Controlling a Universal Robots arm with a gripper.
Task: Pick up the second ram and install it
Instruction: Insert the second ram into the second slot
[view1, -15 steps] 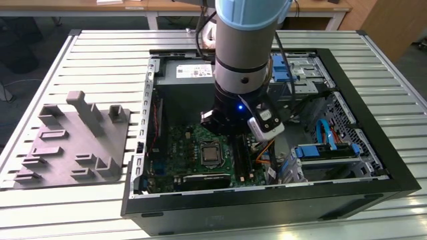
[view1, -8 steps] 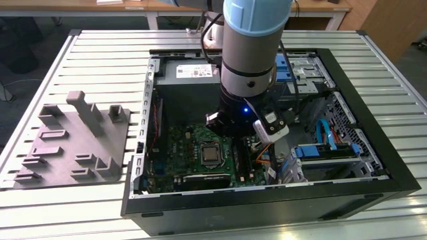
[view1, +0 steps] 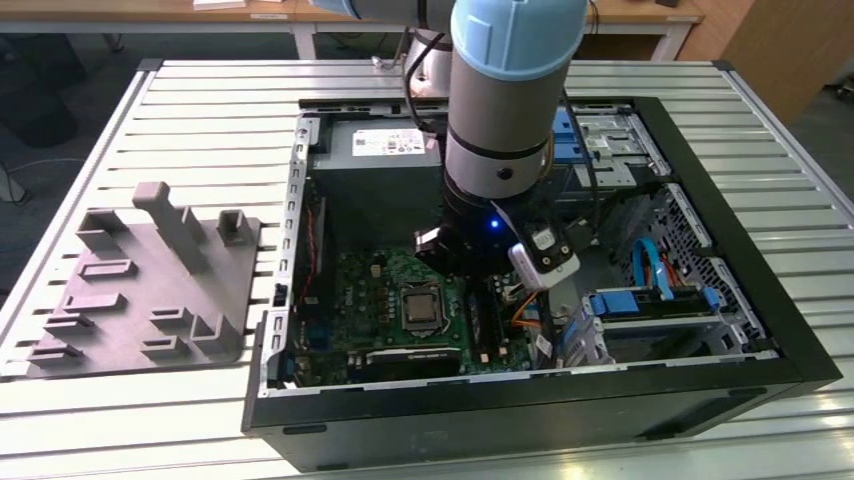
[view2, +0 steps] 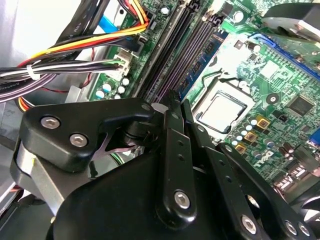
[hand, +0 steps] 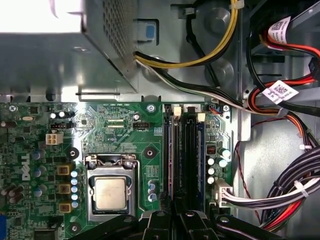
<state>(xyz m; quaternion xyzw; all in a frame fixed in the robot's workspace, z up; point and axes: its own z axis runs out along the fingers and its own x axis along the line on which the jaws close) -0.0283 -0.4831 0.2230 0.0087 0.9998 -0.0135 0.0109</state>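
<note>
My gripper (view1: 470, 288) reaches down into the open computer case, over the memory slots on the green motherboard (view1: 380, 290). In both wrist views its black fingers (view2: 172, 130) stand close together, shut on the second ram (hand: 169, 150), a thin dark strip seen edge-on. The ram (view2: 186, 57) runs along one of the black slots, between the silver processor (hand: 110, 192) and a blue-edged strip (hand: 201, 150) standing in an outer slot. Whether the ram is fully seated in its slot is hidden by the gripper (hand: 175, 214).
A grey plastic fixture (view1: 147, 290) with upright blocks lies on the slatted table at the exterior view's left. Inside the case, the power supply (view1: 380, 165) sits behind the board. Cable bundles (hand: 280, 195) and a drive cage (view1: 667, 300) crowd the side beyond the slots.
</note>
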